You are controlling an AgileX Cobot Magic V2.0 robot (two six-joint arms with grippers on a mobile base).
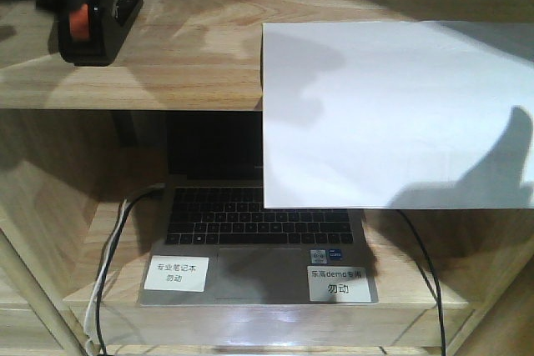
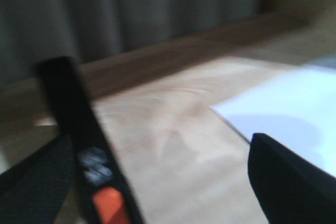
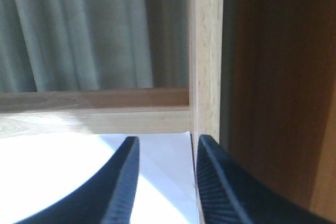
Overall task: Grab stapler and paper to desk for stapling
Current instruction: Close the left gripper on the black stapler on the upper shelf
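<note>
Stapler (image 1: pixel 92 27) stands at the left end of the upper shelf (image 1: pixel 192 72). In the blurred left wrist view it sits between the 2 fingers of the left end effector (image 2: pixel 157 145), against 1 finger and apart from the other: jaws spread. Paper (image 1: pixel 392 114) lies on the same shelf at the right, its front part overhanging the edge and hiding part of the laptop (image 1: pixel 259 223). Right end effector (image 3: pixel 168 140) hovers over the paper's right edge, jaws narrowly parted.

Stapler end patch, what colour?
The patch on the black stapler is orange; clearest in the exterior front view.
</note>
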